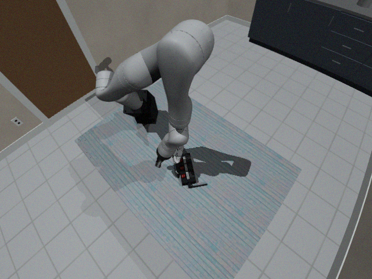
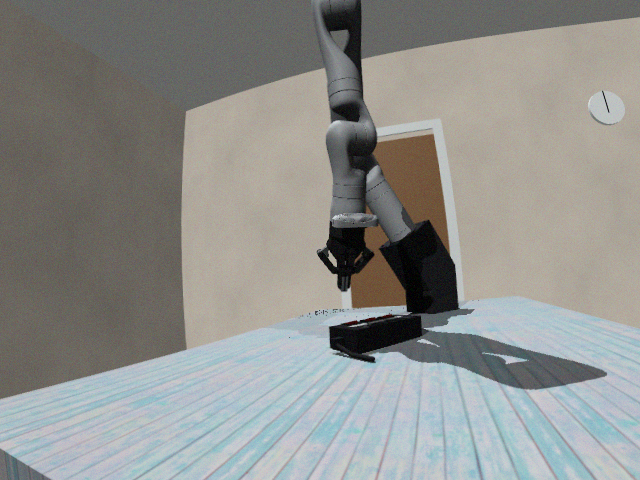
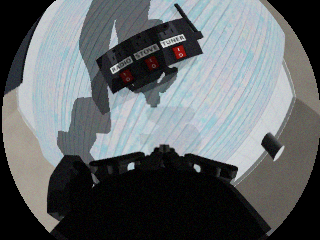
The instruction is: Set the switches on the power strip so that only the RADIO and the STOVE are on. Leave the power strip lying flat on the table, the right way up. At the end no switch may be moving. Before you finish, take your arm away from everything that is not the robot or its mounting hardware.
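The black power strip lies flat on the striped table, the right way up, with a short cable stub at one end. In the wrist view it shows three red switches under white labels that read RADIO, STOVE and TUNER. The switch nearest the cable looks brighter red than the other two. My gripper is shut on nothing and points down. It hangs above the table, beside the strip's end away from the cable, not touching it.
The arm's black base stands on the table behind the strip. The arm casts a dark shadow across the table beyond the strip. A dark cabinet stands far off on the tiled floor.
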Controlling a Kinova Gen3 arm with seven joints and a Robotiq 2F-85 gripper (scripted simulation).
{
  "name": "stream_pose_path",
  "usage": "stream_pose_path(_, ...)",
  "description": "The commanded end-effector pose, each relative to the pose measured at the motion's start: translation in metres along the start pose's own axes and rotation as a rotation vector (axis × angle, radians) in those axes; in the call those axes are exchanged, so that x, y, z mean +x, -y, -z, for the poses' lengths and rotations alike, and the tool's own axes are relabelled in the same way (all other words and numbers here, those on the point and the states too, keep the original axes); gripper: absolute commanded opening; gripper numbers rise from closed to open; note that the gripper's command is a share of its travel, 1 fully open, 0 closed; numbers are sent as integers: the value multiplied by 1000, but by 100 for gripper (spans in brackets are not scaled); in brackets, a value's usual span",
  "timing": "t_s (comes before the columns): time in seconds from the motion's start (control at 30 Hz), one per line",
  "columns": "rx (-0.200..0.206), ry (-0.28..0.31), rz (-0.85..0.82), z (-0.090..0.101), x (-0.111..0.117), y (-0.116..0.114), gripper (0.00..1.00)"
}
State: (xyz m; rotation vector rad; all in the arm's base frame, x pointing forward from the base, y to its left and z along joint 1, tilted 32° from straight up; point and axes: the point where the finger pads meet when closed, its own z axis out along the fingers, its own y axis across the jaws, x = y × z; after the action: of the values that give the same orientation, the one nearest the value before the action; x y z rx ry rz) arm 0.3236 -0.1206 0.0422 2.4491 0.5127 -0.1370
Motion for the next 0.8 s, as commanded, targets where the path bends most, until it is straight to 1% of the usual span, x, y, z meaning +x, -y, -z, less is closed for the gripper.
stream_pose_path(0.0,-1,-8,7,3,2,2,0)
stream_pose_path(0.13,-1,-8,7,3,2,2,0)
stream_pose_path(0.17,-4,-38,17,8,9,4,0)
stream_pose_path(0.43,-4,-38,17,8,9,4,0)
stream_pose_path(0.47,-6,-64,25,13,16,7,0)
stream_pose_path(0.7,-6,-64,25,13,16,7,0)
stream_pose_path(0.73,-7,-86,33,18,21,9,0)
stream_pose_path(0.77,-7,-86,33,18,21,9,0)
